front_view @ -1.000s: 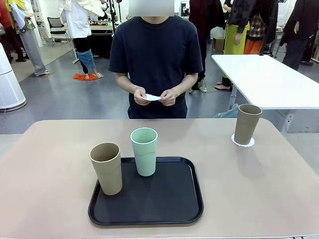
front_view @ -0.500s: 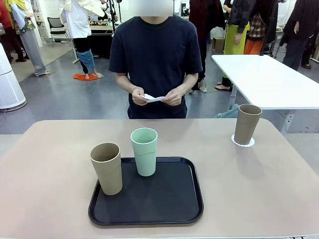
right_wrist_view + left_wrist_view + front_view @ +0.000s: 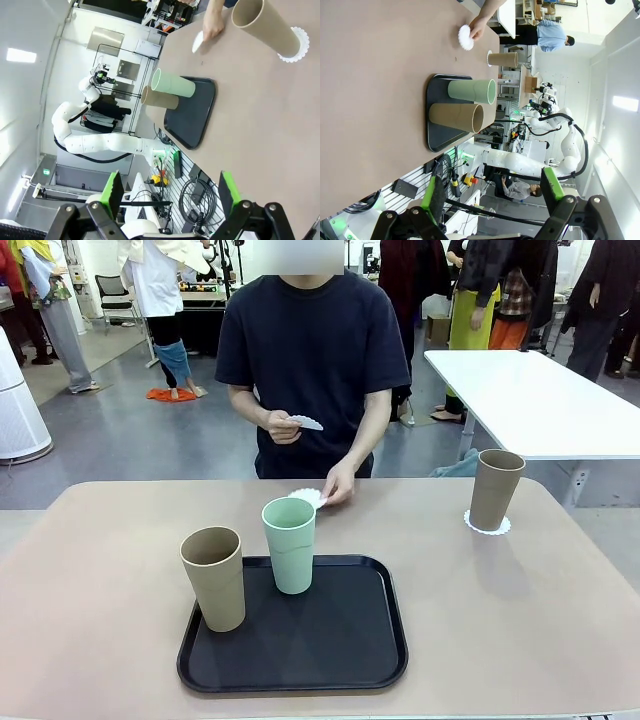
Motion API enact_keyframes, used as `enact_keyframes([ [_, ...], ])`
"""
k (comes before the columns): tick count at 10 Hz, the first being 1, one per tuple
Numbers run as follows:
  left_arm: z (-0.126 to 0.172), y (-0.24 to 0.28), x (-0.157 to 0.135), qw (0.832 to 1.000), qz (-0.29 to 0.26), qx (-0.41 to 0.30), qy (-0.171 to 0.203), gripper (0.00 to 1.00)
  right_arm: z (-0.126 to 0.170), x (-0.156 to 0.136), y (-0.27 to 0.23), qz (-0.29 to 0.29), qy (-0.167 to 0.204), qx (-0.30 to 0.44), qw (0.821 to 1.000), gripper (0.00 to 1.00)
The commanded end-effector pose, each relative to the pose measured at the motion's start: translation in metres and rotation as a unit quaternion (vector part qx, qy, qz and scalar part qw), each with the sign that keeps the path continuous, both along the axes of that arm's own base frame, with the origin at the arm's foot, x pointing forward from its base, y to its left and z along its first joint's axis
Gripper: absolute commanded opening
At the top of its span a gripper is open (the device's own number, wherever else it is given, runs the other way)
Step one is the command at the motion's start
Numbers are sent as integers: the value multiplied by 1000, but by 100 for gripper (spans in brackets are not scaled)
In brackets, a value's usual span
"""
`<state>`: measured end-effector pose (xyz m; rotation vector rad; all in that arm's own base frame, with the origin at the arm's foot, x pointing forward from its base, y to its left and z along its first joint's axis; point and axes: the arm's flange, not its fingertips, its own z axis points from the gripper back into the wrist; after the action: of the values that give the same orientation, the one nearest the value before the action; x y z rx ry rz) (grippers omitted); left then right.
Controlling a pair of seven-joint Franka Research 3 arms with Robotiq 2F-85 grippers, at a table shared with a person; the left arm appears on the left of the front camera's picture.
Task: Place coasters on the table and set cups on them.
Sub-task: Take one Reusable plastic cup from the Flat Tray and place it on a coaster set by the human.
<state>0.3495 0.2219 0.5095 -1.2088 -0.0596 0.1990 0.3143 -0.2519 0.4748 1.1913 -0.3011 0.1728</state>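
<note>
Holding coaster (image 3: 465, 37) at table (image 3: 380, 75): person (image 3: 312, 350) | front view: another coaster (image 3: 305, 422), raised

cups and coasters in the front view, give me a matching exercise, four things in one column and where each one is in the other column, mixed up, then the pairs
Things
1. green cup
2. tan cup at the right
3. coaster in the person's lowered hand
4. coaster in the person's raised hand

Places
a. held up off the table, at chest height
b. standing on the black tray
c. low at the table's far side, behind the green cup
d. standing on a white coaster

Pairs: 1-b; 2-d; 3-c; 4-a
</note>
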Motion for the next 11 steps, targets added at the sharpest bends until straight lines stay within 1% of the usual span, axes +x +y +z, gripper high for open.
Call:
enact_keyframes([
  [1, 2, 0, 1, 1000, 7, -2, -7, 100, 2, -1, 0, -2, 1, 0, 1000, 100],
  [11, 2, 0, 1, 1000, 7, -2, -7, 100, 2, -1, 0, -2, 1, 0, 1000, 100],
])
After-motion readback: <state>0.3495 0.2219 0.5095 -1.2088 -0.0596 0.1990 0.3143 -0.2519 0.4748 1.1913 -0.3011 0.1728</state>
